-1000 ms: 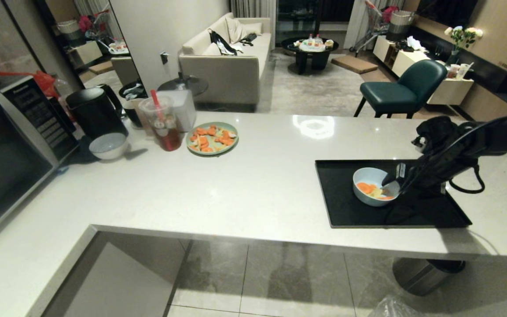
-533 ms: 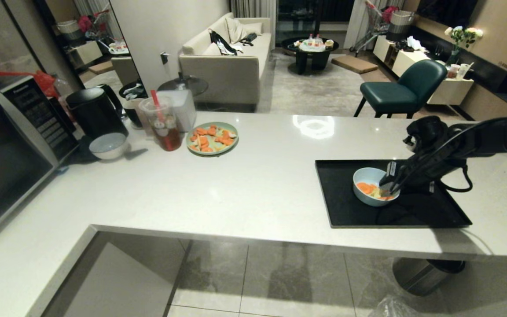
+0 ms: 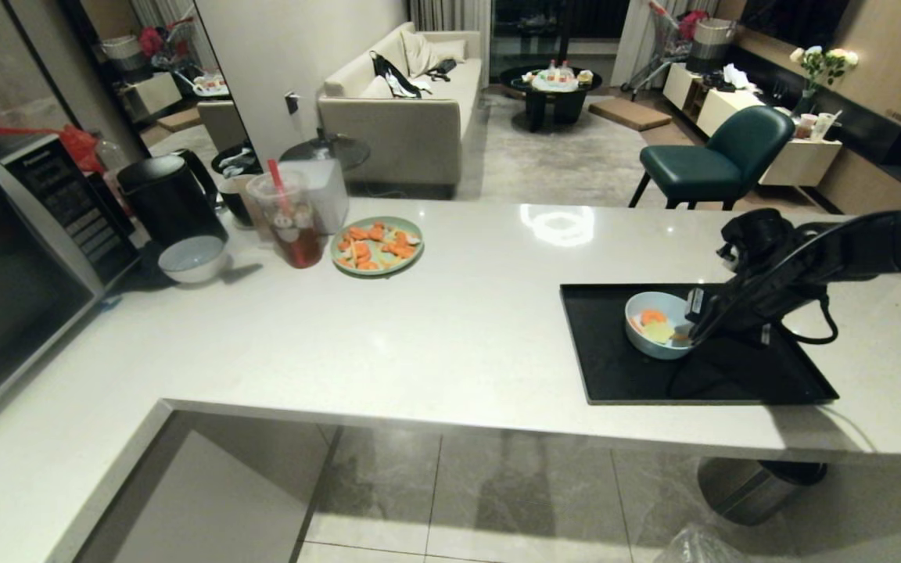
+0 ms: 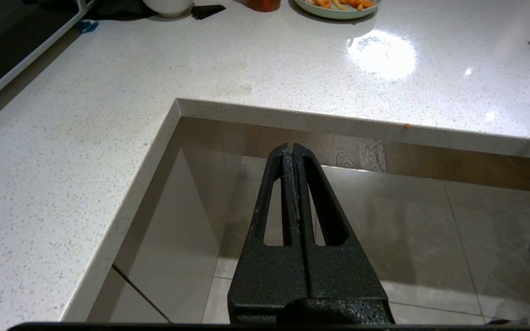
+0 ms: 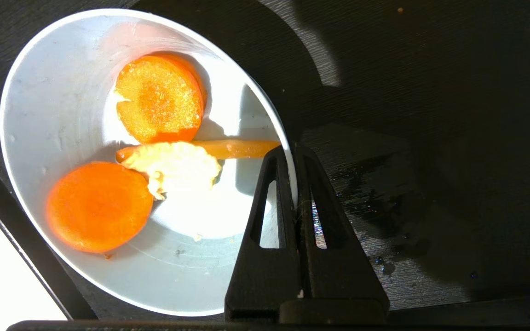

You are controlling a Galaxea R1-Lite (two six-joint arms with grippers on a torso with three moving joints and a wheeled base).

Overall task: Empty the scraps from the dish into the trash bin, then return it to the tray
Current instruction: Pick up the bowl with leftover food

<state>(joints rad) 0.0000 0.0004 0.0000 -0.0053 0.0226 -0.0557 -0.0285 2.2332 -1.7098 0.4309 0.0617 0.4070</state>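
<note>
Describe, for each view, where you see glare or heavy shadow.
Head view: ceiling-light glare on the counter behind the tray. Left wrist view: a bright glare patch on the counter. Right wrist view: the tray lies in deep shadow, and the dish is brightly lit.

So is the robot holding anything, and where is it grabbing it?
Yes. Its right hand pinches the blue bowl by the rim, one finger inside and one outside. The left hand holds nothing.

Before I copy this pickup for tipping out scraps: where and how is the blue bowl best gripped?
By its thin rim on the robot's right, coming from above, one finger inside the wall and one outside. The bowl is open-topped and smooth, so only the rim pinches; the right tool grips it there.
</note>
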